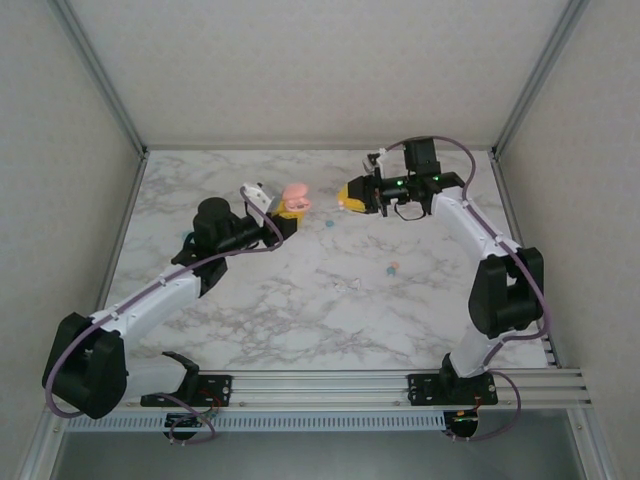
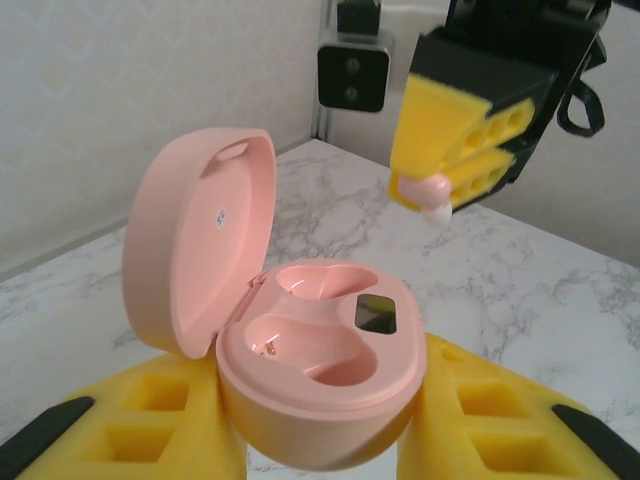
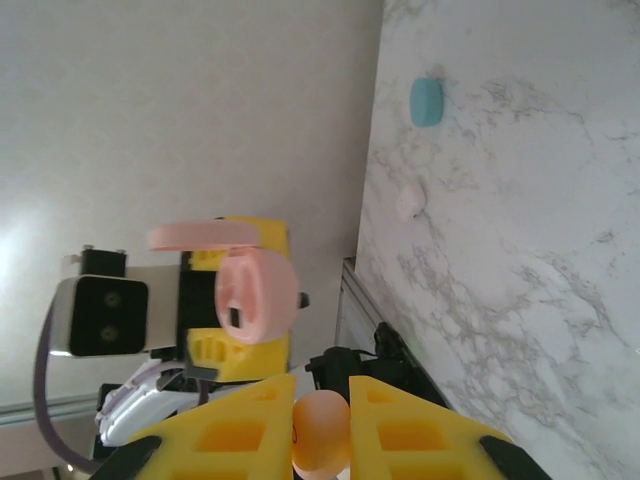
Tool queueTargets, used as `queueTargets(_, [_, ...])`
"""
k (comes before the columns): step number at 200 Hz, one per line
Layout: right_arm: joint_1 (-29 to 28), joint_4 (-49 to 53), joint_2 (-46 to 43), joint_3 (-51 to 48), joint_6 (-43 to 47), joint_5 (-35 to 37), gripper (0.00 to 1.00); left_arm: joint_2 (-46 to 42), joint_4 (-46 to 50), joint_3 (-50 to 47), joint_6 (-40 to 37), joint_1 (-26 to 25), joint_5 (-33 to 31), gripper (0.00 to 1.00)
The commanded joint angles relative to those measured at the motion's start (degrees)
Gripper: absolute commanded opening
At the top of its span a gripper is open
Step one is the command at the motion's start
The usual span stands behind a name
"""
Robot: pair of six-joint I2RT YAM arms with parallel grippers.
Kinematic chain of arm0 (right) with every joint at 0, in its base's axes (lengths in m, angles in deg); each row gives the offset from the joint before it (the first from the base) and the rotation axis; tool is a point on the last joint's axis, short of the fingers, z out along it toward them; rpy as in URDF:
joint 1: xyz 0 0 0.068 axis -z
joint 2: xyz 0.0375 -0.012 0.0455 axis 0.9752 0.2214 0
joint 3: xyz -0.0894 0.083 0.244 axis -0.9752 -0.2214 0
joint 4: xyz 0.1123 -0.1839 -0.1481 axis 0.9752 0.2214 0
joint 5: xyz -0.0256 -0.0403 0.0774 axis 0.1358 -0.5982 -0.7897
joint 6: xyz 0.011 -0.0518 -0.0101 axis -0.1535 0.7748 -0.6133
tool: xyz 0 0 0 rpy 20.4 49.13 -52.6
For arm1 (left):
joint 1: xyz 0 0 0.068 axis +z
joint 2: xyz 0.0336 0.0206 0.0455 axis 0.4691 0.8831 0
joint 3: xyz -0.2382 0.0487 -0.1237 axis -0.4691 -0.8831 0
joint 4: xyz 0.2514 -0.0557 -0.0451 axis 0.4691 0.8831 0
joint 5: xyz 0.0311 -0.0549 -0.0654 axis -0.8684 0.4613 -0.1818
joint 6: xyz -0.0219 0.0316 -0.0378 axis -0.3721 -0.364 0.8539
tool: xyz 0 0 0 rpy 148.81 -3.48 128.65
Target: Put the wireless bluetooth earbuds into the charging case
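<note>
**Top view.** Pink charging case (image 1: pixel 293 195) at 11 o'clock of the centre of the marble surface (image 1: pixel 300 320), clamped in the left tool (image 1: pixel 285 212). Right tool (image 1: pixel 350 197) at 3 o'clock of the case, facing it, near but not touching. Loose earbuds (image 1: pixel 392 268) scattered from 12 to 4 o'clock of centre, bead-small, in teal, pinkish and white.

**Left wrist view.** Case pebble-shaped, glossy pale pink, pinched on both flanks by the left tool's yellow pads (image 2: pixel 150 420), shut to the width of the lower shell. Lid (image 2: pixel 200 240) swung up on its hinge at 9 o'clock of the shell, with a small white sticker on its inner face. Two kidney-shaped wells (image 2: pixel 300 350) open to view, and a small dark window (image 2: pixel 378 313) at 3 o'clock between them. Pink earbud (image 2: pixel 422 187) at 1 o'clock of the case, above it and apart, rounded, with a white tip pointing down. Gripped at the very tips of the right tool's closed yellow pads.

**Right wrist view.** Same earbud seen as an orange-pink bead lodged between the pads at 6 o'clock of the frame. Case at 11 o'clock of it, wells facing the camera, lid edge-on. Teal piece (image 3: pixel 427 101) and white bud (image 3: pixel 410 200) lying on the marble at 1 o'clock. Case or earbud for the teal piece: cannot tell.
</note>
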Motion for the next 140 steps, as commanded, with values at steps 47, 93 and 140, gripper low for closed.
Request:
queueTargets(47, [-2.6, -1.1, -8.0, -1.0, 5.2, 3.6, 0.18, 1.4, -3.1, 3.0, -5.5, -4.1, 1.2, 0.15])
queueTargets(93, [-6.2, -0.6, -8.6, 0.0, 9.9, 4.4, 0.18, 2.3, -1.8, 5.2, -7.3, -5.7, 3.5, 0.15])
queueTargets(140, [-6.7, -4.2, -10.9, -1.8, 9.0, 5.7, 0.18, 2.6, -2.1, 6.0, -6.3, -5.9, 5.0, 0.15])
